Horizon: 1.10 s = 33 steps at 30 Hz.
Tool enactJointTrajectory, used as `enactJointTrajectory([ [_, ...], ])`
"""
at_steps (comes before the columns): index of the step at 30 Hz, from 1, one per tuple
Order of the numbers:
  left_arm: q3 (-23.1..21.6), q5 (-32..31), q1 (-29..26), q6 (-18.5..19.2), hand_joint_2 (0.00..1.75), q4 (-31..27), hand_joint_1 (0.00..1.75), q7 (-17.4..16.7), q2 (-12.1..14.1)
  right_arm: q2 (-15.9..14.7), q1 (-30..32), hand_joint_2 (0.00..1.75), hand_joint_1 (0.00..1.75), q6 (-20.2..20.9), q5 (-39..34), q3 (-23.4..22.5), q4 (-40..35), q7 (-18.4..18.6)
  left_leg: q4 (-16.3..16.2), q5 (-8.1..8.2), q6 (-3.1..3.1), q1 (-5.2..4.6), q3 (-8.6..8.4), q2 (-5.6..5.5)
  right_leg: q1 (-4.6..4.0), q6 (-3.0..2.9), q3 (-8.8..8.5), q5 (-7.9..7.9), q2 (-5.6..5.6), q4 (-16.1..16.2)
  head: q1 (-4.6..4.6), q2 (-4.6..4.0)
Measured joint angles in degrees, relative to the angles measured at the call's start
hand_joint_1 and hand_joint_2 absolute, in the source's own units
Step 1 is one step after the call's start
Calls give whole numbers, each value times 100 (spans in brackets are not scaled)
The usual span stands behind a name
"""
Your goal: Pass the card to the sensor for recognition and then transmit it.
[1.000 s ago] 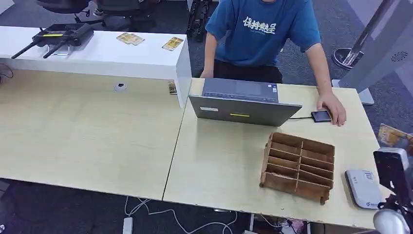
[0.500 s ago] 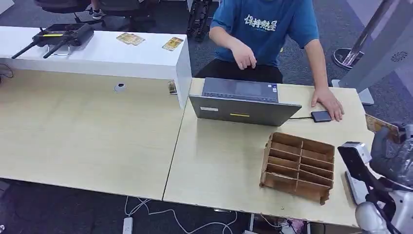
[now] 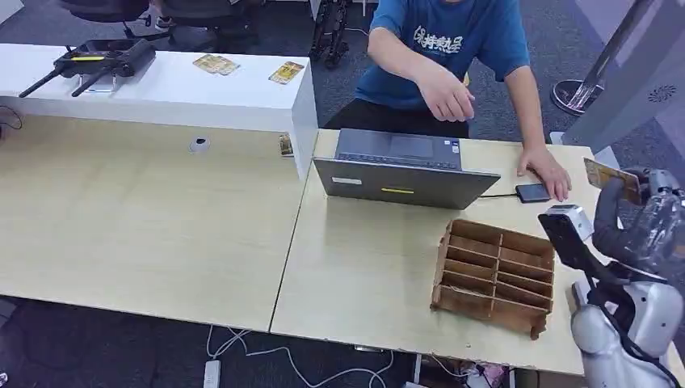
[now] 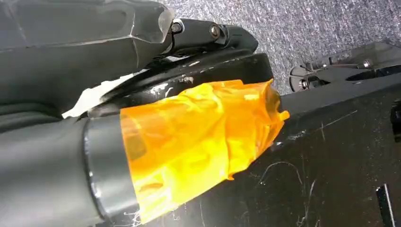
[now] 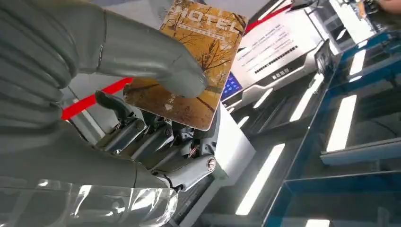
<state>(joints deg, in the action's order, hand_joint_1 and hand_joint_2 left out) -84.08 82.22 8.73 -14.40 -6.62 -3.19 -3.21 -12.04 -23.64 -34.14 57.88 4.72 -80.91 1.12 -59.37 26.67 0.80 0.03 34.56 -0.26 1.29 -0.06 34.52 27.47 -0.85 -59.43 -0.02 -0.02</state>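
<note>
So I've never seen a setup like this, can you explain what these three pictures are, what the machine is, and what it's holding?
It is a humanoid robot with two arms, each ending in a hand. The wide picture comes from a camera high on its body, looking down at a wooden table. On it stand a grey laptop, a brown divided wooden organizer and a small dark device under the hand of a person in a blue shirt. At the right edge, the robot's right hand is raised, holding a card. The close picture with "HOTEL" on the card comes from a camera at that wrist: its thumb and fingers pinch the card. The orange-taped picture is from the left wrist, aimed at carpet; that hand's state is unclear.
</note>
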Motion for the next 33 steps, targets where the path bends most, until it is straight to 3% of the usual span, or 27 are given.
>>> enactJointTrajectory([
  [11,0,-264,10,9,0,0,0,-87,2,444,-1144,175,175,247,525,747,686,437,0,-4,1,1,-3,-1,-1,-2,1,-1,0,-4,0,0],
  [20,0,-304,9,24,0,0,0,-96,13,608,-1412,175,175,295,605,999,988,507,0,-3,1,2,0,-3,1,-1,1,-1,-1,-3,2,0],
  [33,0,-452,42,59,0,0,0,-221,15,863,-1957,175,175,352,944,1285,1934,914,-1,-6,4,2,-3,-4,-2,-4,1,-2,-1,-4,2,0],
])
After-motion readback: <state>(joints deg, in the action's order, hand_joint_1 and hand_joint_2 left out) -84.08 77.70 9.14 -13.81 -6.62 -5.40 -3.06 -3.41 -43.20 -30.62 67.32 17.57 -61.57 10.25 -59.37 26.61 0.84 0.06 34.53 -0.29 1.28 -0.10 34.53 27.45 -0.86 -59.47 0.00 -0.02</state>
